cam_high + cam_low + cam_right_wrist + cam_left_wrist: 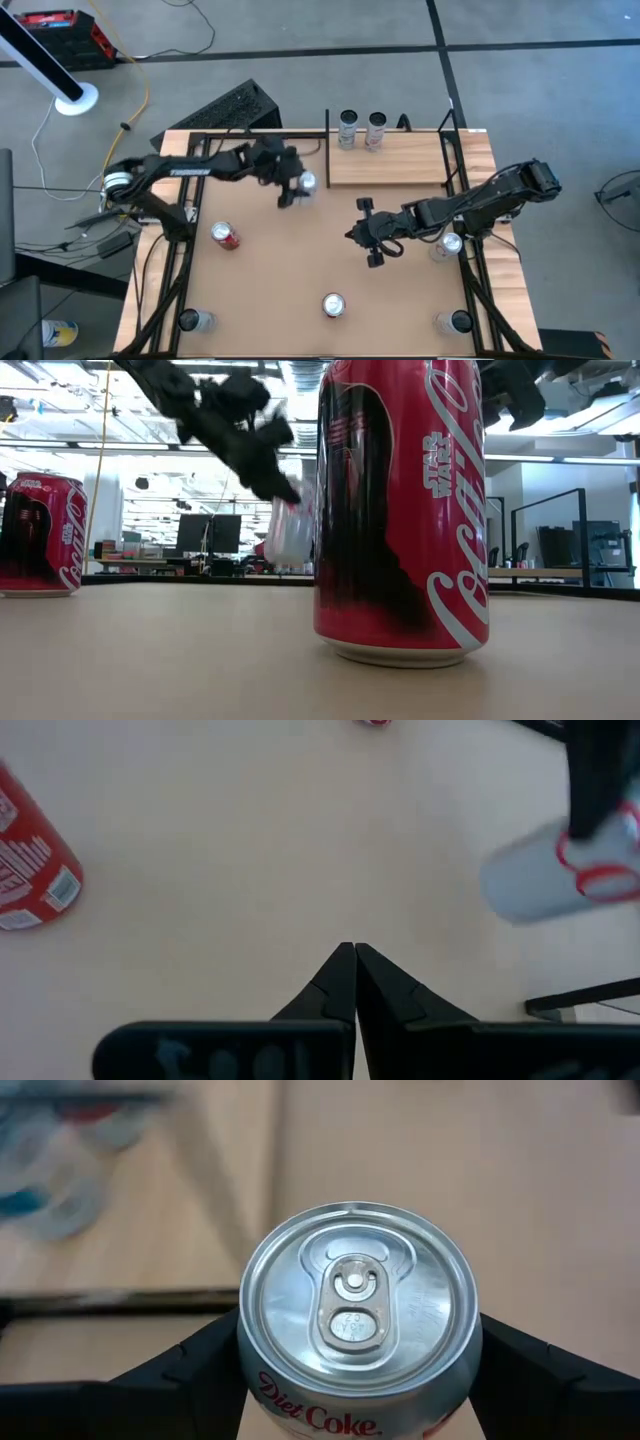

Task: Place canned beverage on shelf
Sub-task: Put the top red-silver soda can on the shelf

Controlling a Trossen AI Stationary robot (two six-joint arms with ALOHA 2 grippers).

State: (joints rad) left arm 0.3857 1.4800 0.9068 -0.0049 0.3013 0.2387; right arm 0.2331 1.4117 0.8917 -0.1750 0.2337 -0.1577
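My left gripper (297,186) is shut on a silver Diet Coke can (360,1305) over the table's middle left, short of the shelf's left end. The can also shows in the low view (290,532). The shelf (400,160), a pale wood platform with thin black uprights, stands at the far right and carries two cans (347,128) (376,130) at its far edge. My right gripper (372,238) is shut and empty over the table's middle; its closed fingertips show in the right wrist view (353,960). My left gripper pinches the can's side wall (250,1370) just below the top rim, one dark finger (190,1375) on each opposite side. The fingers slant down from the table's left. The can is roughly upright, top up, and looks lifted clear of the table (290,532).
A red Coca-Cola can (225,236) stands at the left, also in the low view (38,535). Another red can (400,510) stands at the near middle (333,305). Cans stand at the near left (195,320), near right (455,322) and right (447,244).
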